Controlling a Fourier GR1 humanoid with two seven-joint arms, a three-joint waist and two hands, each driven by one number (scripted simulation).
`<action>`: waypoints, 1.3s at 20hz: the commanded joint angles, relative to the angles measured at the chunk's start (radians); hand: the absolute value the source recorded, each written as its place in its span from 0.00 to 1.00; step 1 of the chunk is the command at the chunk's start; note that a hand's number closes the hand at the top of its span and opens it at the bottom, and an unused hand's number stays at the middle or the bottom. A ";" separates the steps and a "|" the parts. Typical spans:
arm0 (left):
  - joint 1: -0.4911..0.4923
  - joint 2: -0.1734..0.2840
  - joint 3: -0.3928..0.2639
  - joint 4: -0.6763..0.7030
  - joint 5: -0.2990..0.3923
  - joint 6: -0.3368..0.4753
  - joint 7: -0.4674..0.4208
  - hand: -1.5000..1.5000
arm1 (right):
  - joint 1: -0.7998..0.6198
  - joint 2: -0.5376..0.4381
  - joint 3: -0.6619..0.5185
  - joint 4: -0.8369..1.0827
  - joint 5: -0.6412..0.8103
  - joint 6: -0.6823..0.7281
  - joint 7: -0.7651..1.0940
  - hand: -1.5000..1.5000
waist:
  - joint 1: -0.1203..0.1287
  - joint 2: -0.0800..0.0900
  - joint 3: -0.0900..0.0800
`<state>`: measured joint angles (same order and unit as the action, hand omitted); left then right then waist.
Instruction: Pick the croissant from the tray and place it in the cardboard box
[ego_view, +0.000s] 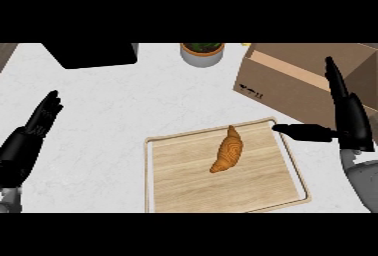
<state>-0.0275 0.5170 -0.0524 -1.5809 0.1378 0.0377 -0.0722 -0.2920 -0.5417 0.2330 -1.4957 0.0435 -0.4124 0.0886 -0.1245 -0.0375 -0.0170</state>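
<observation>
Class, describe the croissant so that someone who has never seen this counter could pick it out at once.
Start at the white counter and find the pale wooden tray in its lower middle, just below the open cardboard box. The croissant lies alone near the tray's centre, its pointed end towards the top. It is the only golden-brown, ridged, crescent-shaped thing there.

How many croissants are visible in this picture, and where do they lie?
1. The single croissant lies on the wooden tray, near its middle, touching neither hand. The inside of the cardboard box cannot be seen, so another could be hidden there.
</observation>
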 joint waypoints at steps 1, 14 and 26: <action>-0.035 -0.004 -0.049 -0.025 -0.025 -0.028 -0.012 0.50 | 0.029 -0.152 0.027 -0.092 0.202 -0.085 0.170 0.00 | -0.002 0.005 0.004; -0.140 -0.054 -0.118 0.016 -0.068 -0.056 -0.025 0.50 | -0.010 -0.343 0.328 -0.506 0.481 0.412 0.842 0.00 | 0.101 0.032 0.009; -0.193 -0.070 -0.130 0.039 -0.063 -0.094 -0.008 0.50 | -0.308 -0.027 0.522 -0.375 0.340 0.789 1.340 0.00 | 0.160 0.036 0.010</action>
<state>-0.2270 0.4424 -0.1887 -1.5420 0.0652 -0.0417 -0.0769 -0.5283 -0.6682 0.7084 -1.9206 0.4177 0.2206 1.1551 0.0249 -0.0003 -0.0077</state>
